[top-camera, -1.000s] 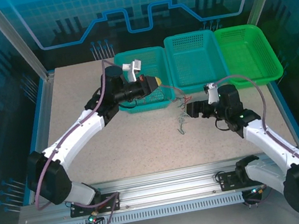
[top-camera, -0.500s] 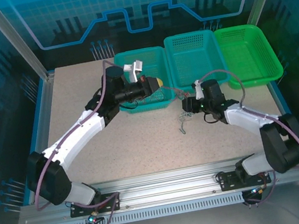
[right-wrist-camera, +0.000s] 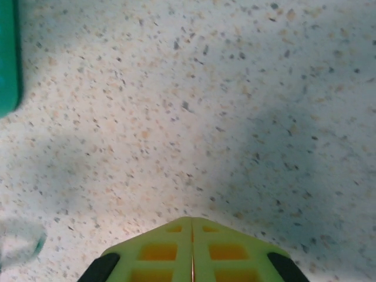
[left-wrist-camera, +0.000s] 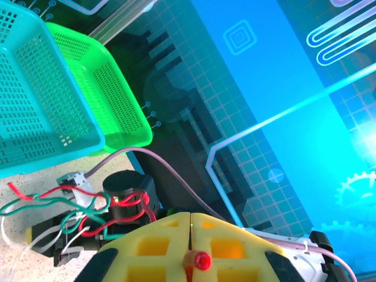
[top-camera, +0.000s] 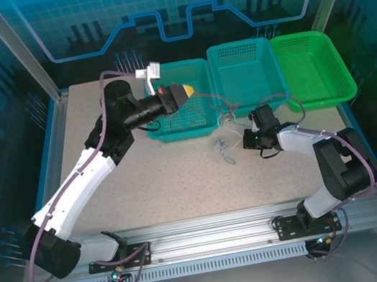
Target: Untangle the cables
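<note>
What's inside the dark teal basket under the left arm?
Bare mesh floor shows in the dark teal basket. The left tool hangs over it, pinching a red cable that leads out over its right rim. The floor beneath the arm is covered.

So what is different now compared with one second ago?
The left tool, shut on the red cable, rose, stretching it out of the bundle. The right tool stayed beside the bundle while its arm folded in. The baskets did not move.
</note>
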